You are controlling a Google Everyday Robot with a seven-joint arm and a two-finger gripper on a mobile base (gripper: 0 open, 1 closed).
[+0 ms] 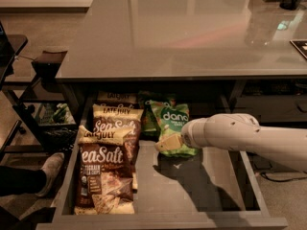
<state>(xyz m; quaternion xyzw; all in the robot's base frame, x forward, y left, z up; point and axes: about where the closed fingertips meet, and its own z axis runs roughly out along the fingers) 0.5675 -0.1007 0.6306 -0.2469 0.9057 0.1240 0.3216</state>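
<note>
Brown bags (103, 171) are showing "LATE JULY" and "Sea Salt". Green bag (173, 121) is showing "dang". Gripper (167, 144) is hovering at its lower edge.

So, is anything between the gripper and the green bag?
Nothing visible. The gripper is right at the green bag, over its lower edge, inside the open drawer. The Sea Salt bags lie off to the side, out of the way.

Tool (169, 143) at the near end of the green snack bag (171, 121) in the drawer (192, 190), mostly hidden behind the arm (230, 134). It covers the bag's near part. Arm cut off at right edge. Far bags (115, 98) partly under tabletop (177, 28) overhang, labels unreadable. Shoe (50, 169) at left, leg cut off.
</note>
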